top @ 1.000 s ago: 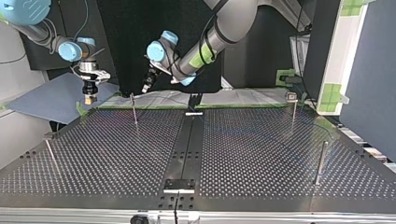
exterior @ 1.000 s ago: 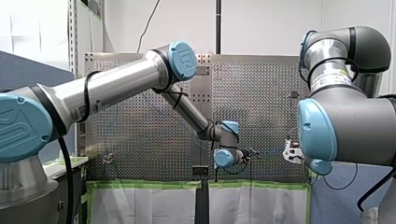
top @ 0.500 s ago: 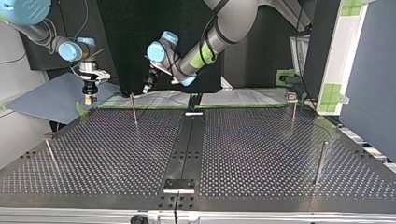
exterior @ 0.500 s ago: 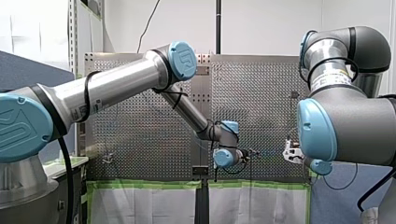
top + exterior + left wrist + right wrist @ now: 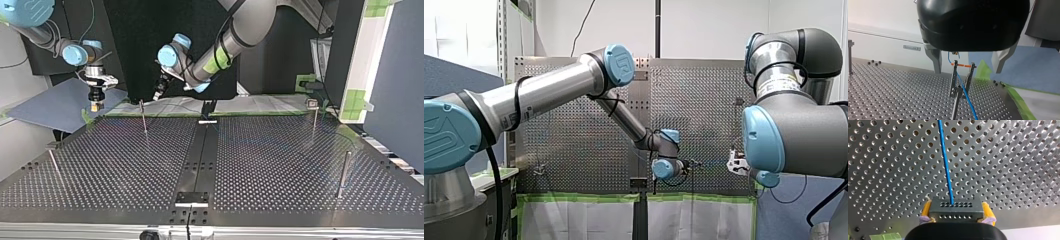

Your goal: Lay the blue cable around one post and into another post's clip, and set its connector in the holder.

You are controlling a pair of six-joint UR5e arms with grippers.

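Note:
In the right wrist view my right gripper [image 5: 956, 216] has its yellow pads shut on a dark grey connector block [image 5: 956, 208]. The blue cable [image 5: 945, 162] runs out of the block over the perforated table. In the left wrist view the blue cable [image 5: 965, 93] passes through a forked clip on a thin post [image 5: 960, 83], under an orange band [image 5: 963, 65]. My left gripper [image 5: 967, 72] is open, its metal fingers [image 5: 935, 61] apart on either side of that clip. In the top view my left gripper [image 5: 159, 93] hovers just behind this post [image 5: 144, 117], and my right gripper [image 5: 96, 104] is off the table's far left corner.
Other thin posts stand at the top view's left [image 5: 55, 169], right [image 5: 343, 174] and far right [image 5: 313, 117]. A black strip with a bracket [image 5: 191, 198] runs down the table's middle. Green tape [image 5: 984, 71] and a blue-grey sheet [image 5: 55, 105] lie past the table edge.
My left gripper has not visibly moved in the top view, staying by the clip post. My right gripper has not moved.

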